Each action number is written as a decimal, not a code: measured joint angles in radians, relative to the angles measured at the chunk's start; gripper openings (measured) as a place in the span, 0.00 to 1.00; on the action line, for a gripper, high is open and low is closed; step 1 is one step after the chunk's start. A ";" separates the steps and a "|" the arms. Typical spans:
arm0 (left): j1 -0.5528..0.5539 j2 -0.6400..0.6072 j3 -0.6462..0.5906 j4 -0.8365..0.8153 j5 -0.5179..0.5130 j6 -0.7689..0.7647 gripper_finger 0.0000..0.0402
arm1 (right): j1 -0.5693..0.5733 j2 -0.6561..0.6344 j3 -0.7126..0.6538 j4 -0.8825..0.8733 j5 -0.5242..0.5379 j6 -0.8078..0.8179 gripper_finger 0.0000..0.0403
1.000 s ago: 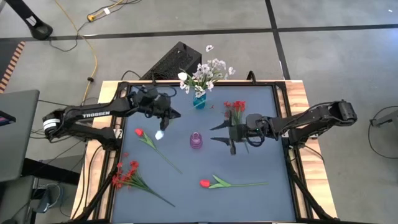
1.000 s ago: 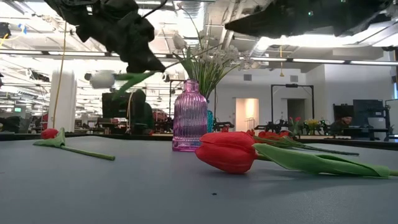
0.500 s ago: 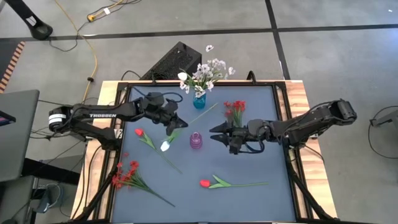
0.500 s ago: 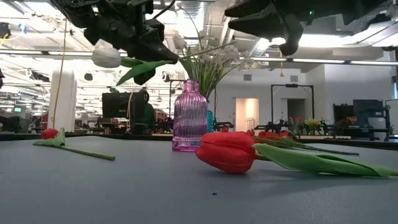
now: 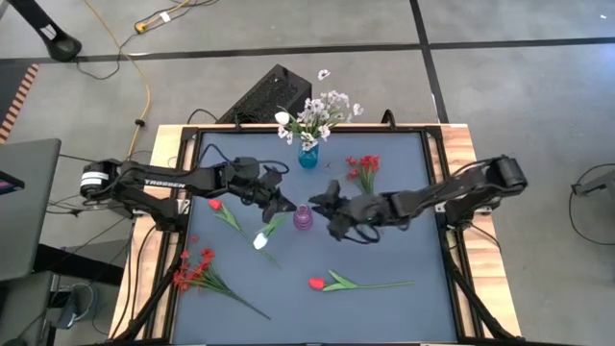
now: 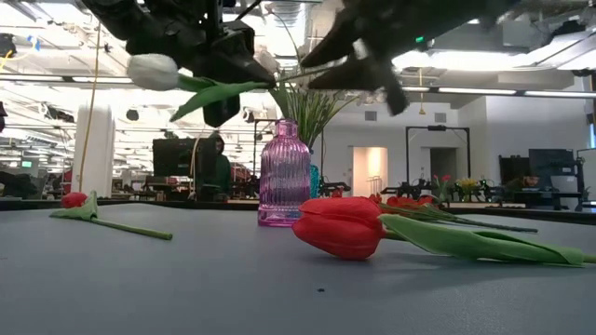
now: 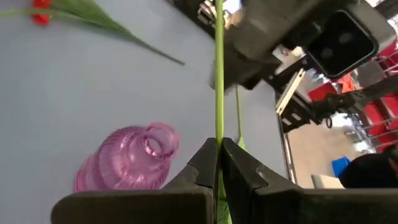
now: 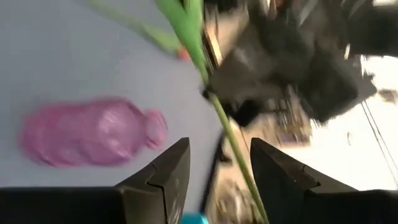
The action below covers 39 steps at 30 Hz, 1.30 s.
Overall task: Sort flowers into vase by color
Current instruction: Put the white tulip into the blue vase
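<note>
A white tulip (image 5: 259, 240) is held above the table by the left gripper (image 5: 282, 203), whose fingers are clamped on the green stem, as the left wrist view shows. The bloom hangs toward the lower left of the high view and the stem end points at the right gripper (image 5: 323, 207), probably so that the flower can be handed across or steadied. The right gripper's fingers are spread apart, with the stem (image 8: 231, 140) lying between them but not yet gripped. Both grippers hover just beside the pink vase (image 5: 303, 218), at the centre of the high view. A blue vase (image 5: 307, 157) at the top centre already holds white flowers (image 5: 322, 111), so that is presumably where the tulip belongs.

On the dark blue table (image 5: 404, 259), red flowers are left lying: a tulip (image 5: 215, 206) at centre left, a spray (image 5: 192, 269) at lower left, another tulip (image 5: 317, 283) at lower centre, and a spray (image 5: 363, 167) at upper right. Beyond the table, a large, brightly lit hall is seen in the low view.
</note>
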 joint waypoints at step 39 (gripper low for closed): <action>0.070 -0.054 -0.001 -0.001 -0.026 0.353 0.19 | 0.005 0.060 0.151 -0.291 -0.127 0.285 0.06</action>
